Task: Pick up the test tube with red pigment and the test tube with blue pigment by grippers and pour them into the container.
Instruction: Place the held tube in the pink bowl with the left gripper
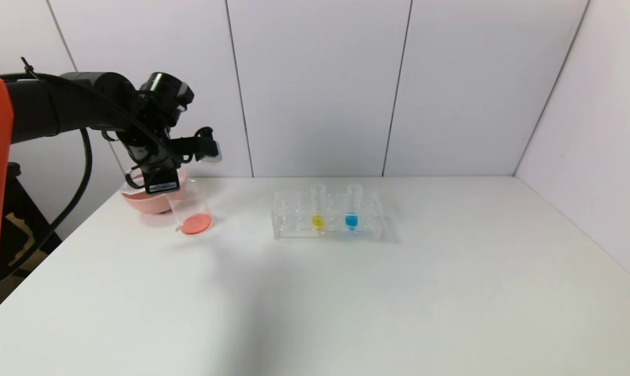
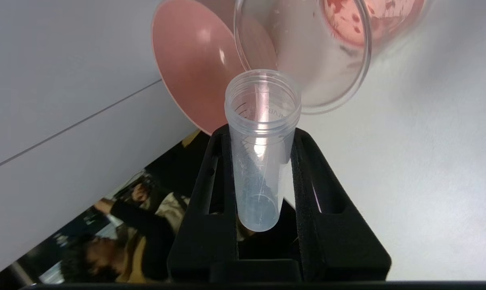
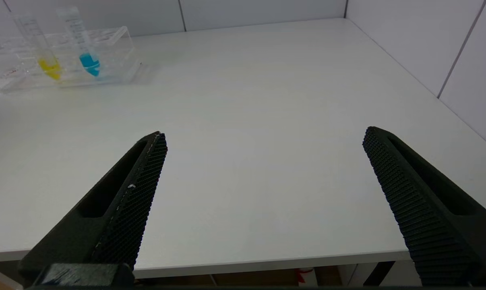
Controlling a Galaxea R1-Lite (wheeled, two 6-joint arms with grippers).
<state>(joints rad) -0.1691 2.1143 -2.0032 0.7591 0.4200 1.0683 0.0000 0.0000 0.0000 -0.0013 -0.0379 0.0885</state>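
My left gripper [image 1: 159,180] [image 2: 261,131] is shut on a clear test tube [image 2: 261,161]. No liquid shows in the tube. It is held tilted, its open mouth toward the rim of the container [image 1: 191,206] [image 2: 307,60]. The container is a clear beaker with red liquid [image 1: 195,223] at its bottom. The test tube with blue pigment [image 1: 352,209] [image 3: 83,48] stands upright in the clear rack [image 1: 294,219] [image 3: 118,44]. No tube with red liquid is in view. My right gripper [image 3: 265,135] is open and empty over the table's near edge, out of the head view.
A pink bowl [image 1: 147,201] [image 2: 194,72] sits just behind the beaker at the table's back left. A yellow-liquid tube [image 1: 318,209] [image 3: 41,48] stands in the rack beside the blue one. White walls close the back and right sides.
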